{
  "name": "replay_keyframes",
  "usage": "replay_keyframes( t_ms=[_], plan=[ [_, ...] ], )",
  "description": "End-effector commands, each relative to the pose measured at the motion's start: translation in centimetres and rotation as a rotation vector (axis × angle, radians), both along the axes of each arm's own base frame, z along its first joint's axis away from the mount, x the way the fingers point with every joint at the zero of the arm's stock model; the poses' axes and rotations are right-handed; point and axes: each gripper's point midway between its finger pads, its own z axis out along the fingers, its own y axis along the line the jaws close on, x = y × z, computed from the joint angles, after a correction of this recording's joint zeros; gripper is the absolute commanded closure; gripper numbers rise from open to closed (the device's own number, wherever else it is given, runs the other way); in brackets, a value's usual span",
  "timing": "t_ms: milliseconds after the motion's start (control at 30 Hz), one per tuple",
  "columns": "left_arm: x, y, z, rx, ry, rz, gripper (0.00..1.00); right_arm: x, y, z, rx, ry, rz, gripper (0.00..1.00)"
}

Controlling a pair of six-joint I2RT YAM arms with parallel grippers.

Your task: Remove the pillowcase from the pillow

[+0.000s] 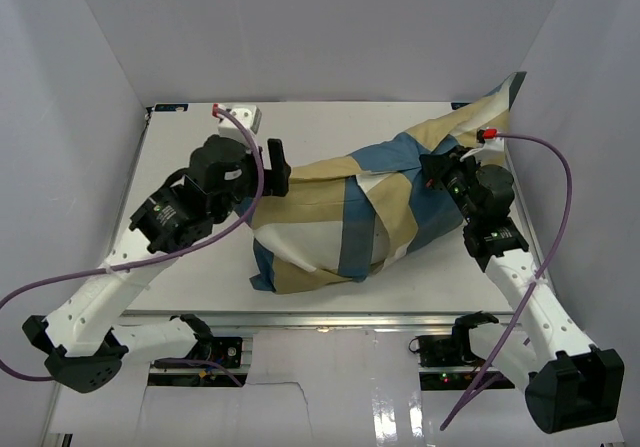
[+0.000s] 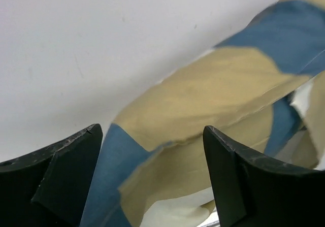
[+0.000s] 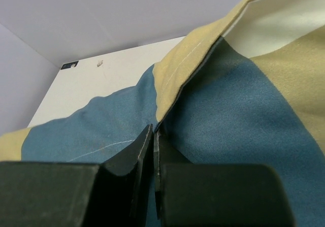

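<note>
The pillowcase [image 1: 400,192], in blue, tan and cream blocks, lies bulging across the middle of the table, its far corner rising against the right wall. The pillow is inside it and almost all hidden; a pale patch low in the left wrist view may be the pillow or cream fabric. My left gripper [image 1: 277,164] is open at the case's left end, and a tan and blue edge of the pillowcase [image 2: 167,151] lies between its spread fingers [image 2: 254,181]. My right gripper [image 1: 437,173] is shut on a fold of the pillowcase [image 3: 213,100], pinched at the tips [image 3: 154,133].
A small white block [image 1: 240,116] sits on top of my left wrist. White walls close in the table on the left, back and right. Purple cables [image 1: 555,182] loop from both wrists. The table's front edge [image 1: 330,317] runs just below the pillowcase.
</note>
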Motion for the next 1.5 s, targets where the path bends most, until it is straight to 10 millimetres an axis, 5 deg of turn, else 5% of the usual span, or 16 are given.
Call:
replay_keyframes(
  t_ms=[0, 133, 200, 467, 700, 767, 800, 833, 1033, 1267, 1433, 1467],
  plan=[
    [-0.8, 1.8, 6.8, -0.053, -0.117, 0.018, 0.11, 2.2, -1.0, 1.8, -0.035, -0.023, -0.071, 0.92],
    [-2.9, -2.9, 8.0, -0.169, -0.129, -0.256, 0.17, 3.5, -0.5, 1.2, -0.038, 0.008, -0.062, 0.92],
    [-2.9, -4.1, 7.1, -0.18, -0.086, -0.289, 0.18, 3.5, -0.4, 1.1, -0.024, 0.004, -0.056, 0.92],
    [-3.2, -11.0, -4.1, -0.024, 0.084, -0.274, 0.15, 4.1, -0.2, 0.8, -0.022, 0.01, -0.053, 0.92],
    [-2.9, -15.1, -9.5, -0.052, 0.147, -0.274, 0.13, 3.2, 0.8, 0.0, 0.004, 0.016, 0.006, 0.92],
    [-2.1, -14.5, -10.6, -0.023, 0.143, -0.213, 0.21, 3.1, 0.8, -0.1, 0.003, 0.015, 0.009, 0.92],
    [-2.0, -13.8, -11.6, 0.001, 0.145, -0.187, 0.3, 3.0, 0.8, 0.1, -0.001, 0.011, 0.009, 0.92],
    [-1.9, -13.2, -12.0, 0.009, 0.143, -0.159, 0.55, 2.9, 0.6, 0.1, -0.017, 0.009, 0.007, 0.92],
    [-2.3, -9.2, -10.7, -0.011, 0.072, -0.076, 1.0, 3.0, 0.1, 0.3, -0.053, 0.02, -0.018, 0.92],
    [-3.1, -5.7, -9.5, -0.041, 0.033, -0.021, 1.0, 3.5, -0.5, -0.3, -0.121, 0.113, -0.029, 0.92],
    [-4.1, -6.7, -9.0, -0.101, 0.018, -0.127, 1.0, 3.0, 1.1, 0.0, -0.153, 0.152, 0.085, 0.91],
    [-4.1, -7.1, -8.8, -0.124, 0.01, -0.144, 1.0, 2.7, 1.6, 0.0, -0.165, 0.146, 0.118, 0.78]
  ],
)
